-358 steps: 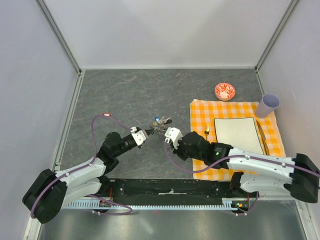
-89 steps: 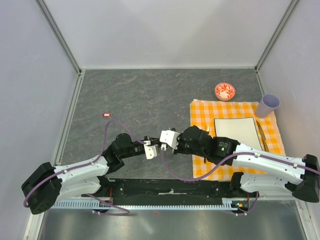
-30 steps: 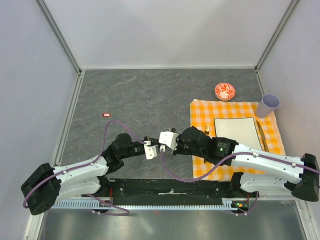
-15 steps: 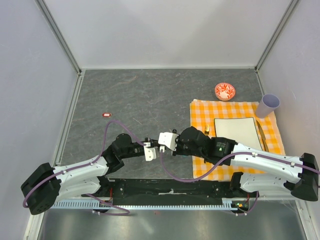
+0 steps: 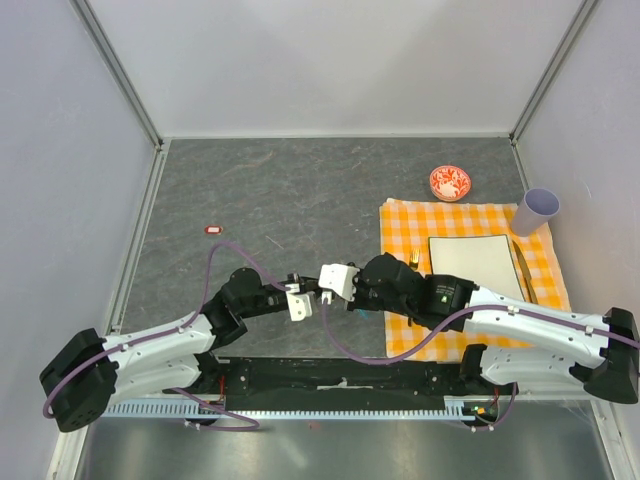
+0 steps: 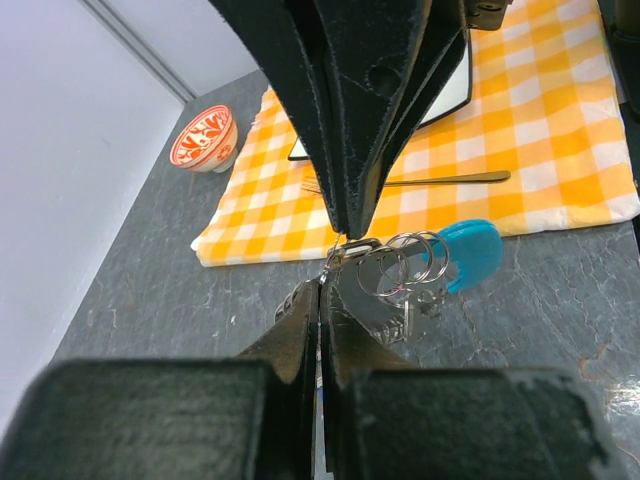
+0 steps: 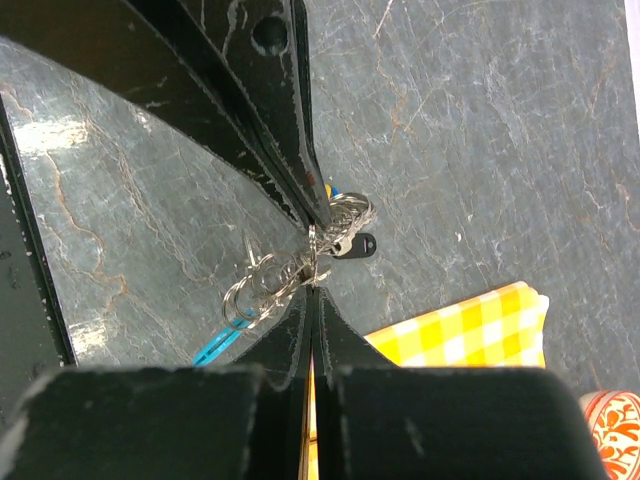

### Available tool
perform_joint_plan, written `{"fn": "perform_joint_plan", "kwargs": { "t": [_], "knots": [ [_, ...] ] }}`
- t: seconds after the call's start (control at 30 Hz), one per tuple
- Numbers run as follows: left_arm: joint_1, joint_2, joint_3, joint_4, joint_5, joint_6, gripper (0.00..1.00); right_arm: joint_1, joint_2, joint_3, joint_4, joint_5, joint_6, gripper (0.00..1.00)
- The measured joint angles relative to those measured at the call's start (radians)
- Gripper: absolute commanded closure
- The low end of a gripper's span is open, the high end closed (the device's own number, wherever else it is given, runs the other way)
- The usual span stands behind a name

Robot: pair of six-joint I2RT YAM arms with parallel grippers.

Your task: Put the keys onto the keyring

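My left gripper (image 6: 320, 295) and right gripper (image 6: 345, 222) are both pinched shut on the keyring (image 6: 400, 268), tip to tip, beside the checked cloth (image 6: 560, 130). Keys (image 6: 395, 318) dangle beneath. Which link each holds is unclear. Risk: if I tug unevenly, thin wire slips and the bunch drops.

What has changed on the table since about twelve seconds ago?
The left end effector and right end effector now pinch the keyring between them, and it has been drawn from mid-table toward the arm bases. The bowl, cup, cloth and plate stayed put.
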Motion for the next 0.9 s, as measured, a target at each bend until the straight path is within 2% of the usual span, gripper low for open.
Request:
{"fn": "perform_joint_plan", "kwargs": {
  "t": [0.9],
  "knots": [
    [-0.001,-0.001,0.0,0.0,-0.004,0.0,0.98,0.0,-0.004,0.0,-0.013,0.002,-0.011,1.0]
  ]
}}
